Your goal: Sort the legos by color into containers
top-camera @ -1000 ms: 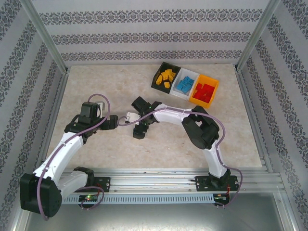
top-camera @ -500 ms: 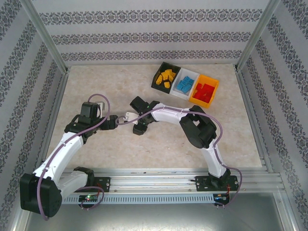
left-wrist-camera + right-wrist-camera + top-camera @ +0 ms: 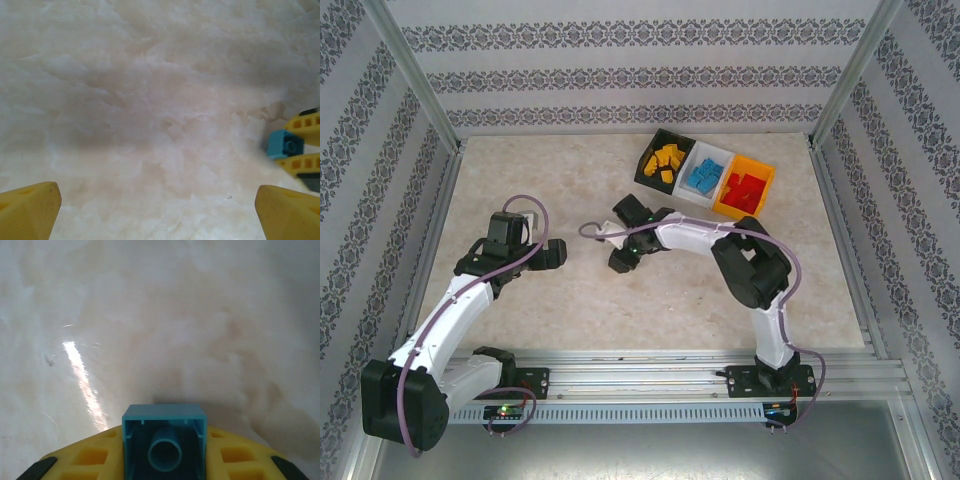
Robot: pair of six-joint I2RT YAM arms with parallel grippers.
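Blue brick point(image 3: 164, 442) sits clamped in the right gripper point(image 3: 294, 144) near mid-table point(image 3: 570, 180); left gripper point(image 3: 157, 200) gapes wide. Bins point(image 3: 696, 200) look sorted; seemingly only this brick remains.

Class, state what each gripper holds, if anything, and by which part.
The right gripper clamps a blue lego brick by its two opposite side walls. The left gripper is open, holding nothing.
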